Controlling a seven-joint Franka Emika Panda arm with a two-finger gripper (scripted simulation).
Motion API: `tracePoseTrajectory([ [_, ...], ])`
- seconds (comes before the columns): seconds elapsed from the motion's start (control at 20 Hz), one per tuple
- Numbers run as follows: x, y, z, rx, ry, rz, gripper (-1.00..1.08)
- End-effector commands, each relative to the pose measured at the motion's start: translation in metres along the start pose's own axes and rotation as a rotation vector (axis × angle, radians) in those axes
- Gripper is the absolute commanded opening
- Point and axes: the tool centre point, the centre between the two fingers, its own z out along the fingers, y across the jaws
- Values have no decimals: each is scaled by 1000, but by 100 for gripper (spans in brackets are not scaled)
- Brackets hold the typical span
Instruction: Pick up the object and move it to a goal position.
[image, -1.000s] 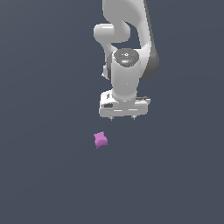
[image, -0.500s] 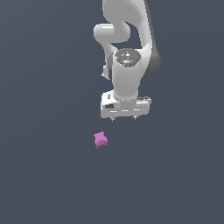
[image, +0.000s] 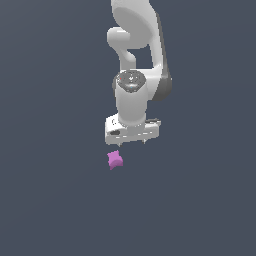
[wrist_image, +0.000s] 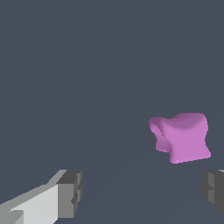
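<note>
The object (image: 115, 160) is a small magenta-pink lump with pinched sides, lying on the dark grey floor. It also shows in the wrist view (wrist_image: 181, 136). My white gripper (image: 132, 143) hangs just above it and slightly to the exterior view's right, pointing down. The gripper (wrist_image: 142, 190) is open and empty. In the wrist view its two dark fingertips (wrist_image: 70, 192) stand wide apart. The object lies beyond them, close to one fingertip and outside the gap between them.
The floor (image: 50, 200) is a plain dark grey surface with nothing else showing on it. The white arm (image: 135, 45) rises behind the gripper.
The gripper has come down and a little to the exterior view's left, closer to the object. The object has not moved.
</note>
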Motion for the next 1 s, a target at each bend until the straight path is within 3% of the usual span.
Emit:
tracePoseTrajectory([
  [0.0,3,17,11,-6,-1,-36,100],
  [0.5,9,69,48,-25,-7,-156,100],
  [0.95,9,82,57,-28,-9,-182,100],
])
